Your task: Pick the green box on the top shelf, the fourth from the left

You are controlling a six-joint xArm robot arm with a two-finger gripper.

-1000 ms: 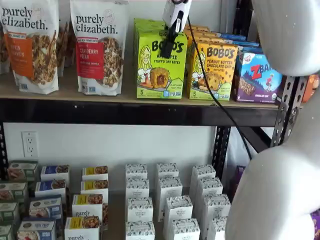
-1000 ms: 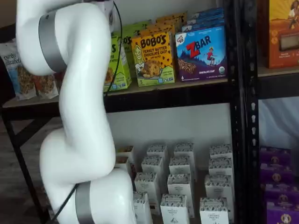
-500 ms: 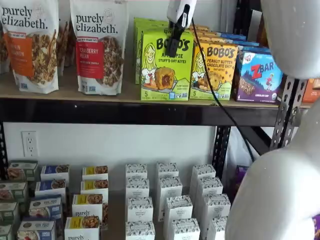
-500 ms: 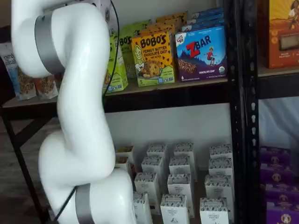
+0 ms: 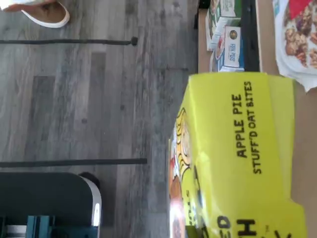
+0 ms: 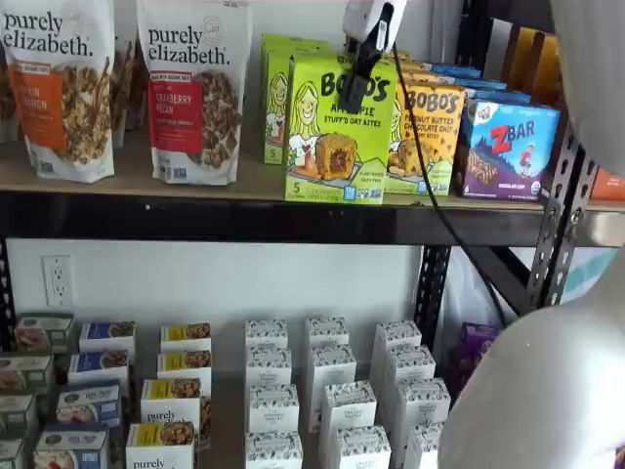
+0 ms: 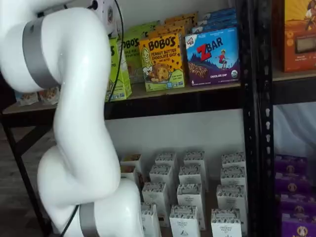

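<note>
We judge the biggest risk to be the green box [image 6: 339, 129] slipping or twisting out of the grip while it clears the top shelf [image 6: 244, 217]: the hand [image 6: 359, 83] pinches it only at its upper edge, so the box's weight hangs below the fingers and could swing it. The box stands at the front lip of the board, ahead of its row, with its base close to the black beam; we cannot tell whether it rests on the board or is just clear of it. A low pull could catch the base on that beam.

A smaller risk is a knock to the yellow-orange box [image 6: 427, 137], which sits just beside it at 3 o'clock; a sideways drift would cause that. The black cable [image 6: 420, 166] hangs across that neighbour too and could drag on it.

The hand is clamped on the green box, fingers closed over its top.

The box is lime-green cardboard with a cartoon girl and a pastry picture on its face. In the wrist view its top panel [image 5: 242, 148] reads "APPLE PIE STUFF'D OAT BITES", slightly creased at one edge.
</note>
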